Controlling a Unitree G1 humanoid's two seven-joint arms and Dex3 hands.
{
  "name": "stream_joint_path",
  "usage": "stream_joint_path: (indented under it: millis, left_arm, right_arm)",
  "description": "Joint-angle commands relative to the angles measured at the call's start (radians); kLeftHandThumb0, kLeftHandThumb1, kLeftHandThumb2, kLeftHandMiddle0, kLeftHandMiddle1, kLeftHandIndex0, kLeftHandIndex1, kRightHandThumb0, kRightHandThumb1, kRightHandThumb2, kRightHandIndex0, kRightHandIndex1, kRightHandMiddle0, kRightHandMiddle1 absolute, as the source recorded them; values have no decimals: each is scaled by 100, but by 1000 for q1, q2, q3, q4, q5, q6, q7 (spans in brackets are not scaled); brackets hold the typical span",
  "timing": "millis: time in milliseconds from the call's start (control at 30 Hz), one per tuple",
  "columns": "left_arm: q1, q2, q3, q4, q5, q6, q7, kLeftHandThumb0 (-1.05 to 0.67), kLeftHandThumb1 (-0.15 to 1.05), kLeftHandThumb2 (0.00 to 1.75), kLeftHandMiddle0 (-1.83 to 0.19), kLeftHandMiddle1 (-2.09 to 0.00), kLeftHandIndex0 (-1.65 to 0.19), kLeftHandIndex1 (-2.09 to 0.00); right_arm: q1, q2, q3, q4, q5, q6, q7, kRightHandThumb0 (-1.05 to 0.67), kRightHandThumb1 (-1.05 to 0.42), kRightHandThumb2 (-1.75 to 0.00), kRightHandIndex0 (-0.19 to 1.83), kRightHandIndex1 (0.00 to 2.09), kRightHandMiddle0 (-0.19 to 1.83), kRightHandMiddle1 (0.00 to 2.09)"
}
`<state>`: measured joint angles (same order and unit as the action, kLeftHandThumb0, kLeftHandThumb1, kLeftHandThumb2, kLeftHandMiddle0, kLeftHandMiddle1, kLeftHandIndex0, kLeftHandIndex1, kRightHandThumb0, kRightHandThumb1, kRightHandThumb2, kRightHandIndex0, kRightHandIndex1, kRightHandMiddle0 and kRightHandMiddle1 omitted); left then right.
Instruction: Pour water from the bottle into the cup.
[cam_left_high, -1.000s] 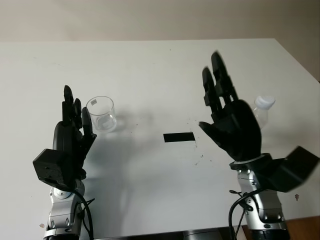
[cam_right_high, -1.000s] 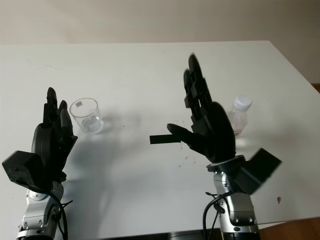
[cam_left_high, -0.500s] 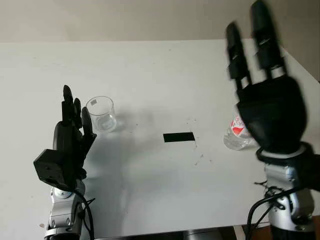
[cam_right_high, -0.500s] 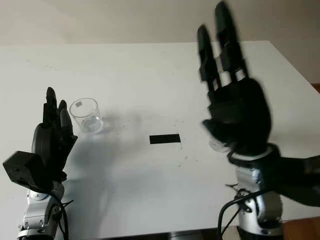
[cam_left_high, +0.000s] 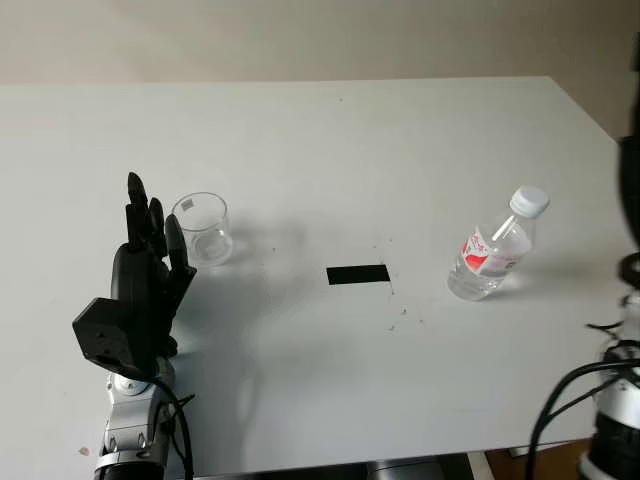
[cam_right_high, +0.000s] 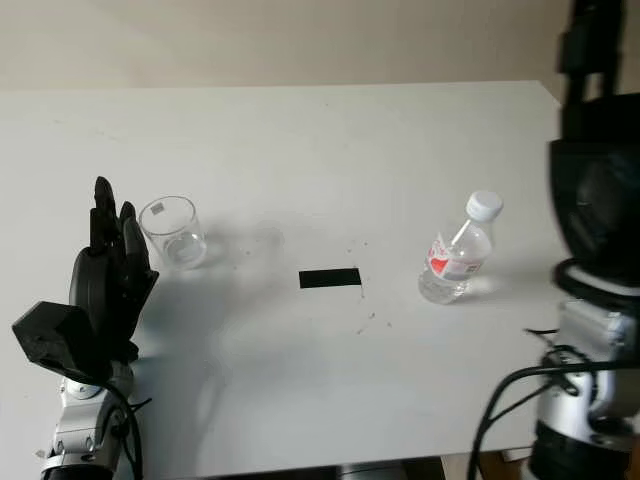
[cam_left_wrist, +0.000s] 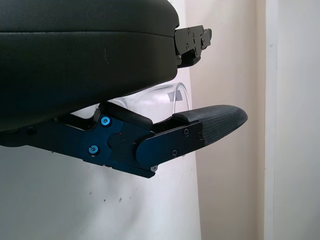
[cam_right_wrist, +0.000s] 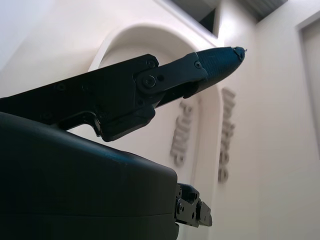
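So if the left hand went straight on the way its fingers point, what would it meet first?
Most likely nothing on the table: the left hand is open, just left of the glass cup, fingers aimed past its left side. Depth is unclear, so it might slip past the cup's left edge.

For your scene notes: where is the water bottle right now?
The water bottle stands upright on the table's right side, right of the black tape strip, far from the cup.

A wide white worktop (cam_left_high: 330, 130) runs back to a plain beige wall (cam_left_high: 300, 40). A small black strip (cam_left_high: 358, 274) lies near its middle, with tiny dark specks (cam_left_high: 405, 312) scattered just beside it.
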<state>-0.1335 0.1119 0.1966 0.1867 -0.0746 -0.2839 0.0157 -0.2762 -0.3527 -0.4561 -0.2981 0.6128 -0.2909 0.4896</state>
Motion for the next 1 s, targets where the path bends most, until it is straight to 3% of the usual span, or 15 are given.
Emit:
stream_joint_path:
  millis: [0, 300, 633, 967]
  left_arm:
    - [-18, 3, 0, 1, -3, -7, -3, -74, 105, 71, 19, -20, 16, 0]
    - [-7, 9, -1, -12, 7, -9, -3, -75, 105, 70, 19, -19, 17, 0]
    - [-6, 13, 3, -15, 4, 0, -3, -75, 105, 69, 19, -24, 14, 0]
    - [-11, 20, 6, -7, -3, -6, -9, -76, 105, 70, 19, -24, 15, 0]
  right_arm:
    - [16, -10, -15, 12, -52, -35, -16, -78, -97, -5, -19, 0, -19, 0]
    - [73, -12, -10, 124, -332, -73, -147, -93, -97, -6, -19, 0, -19, 0]
    - [139, 6, 50, 249, -439, -67, -222, -93, -99, -6, -19, 0, -19, 0]
    - [161, 26, 120, 350, -450, -81, -233, -95, -100, -6, -19, 0, -19, 0]
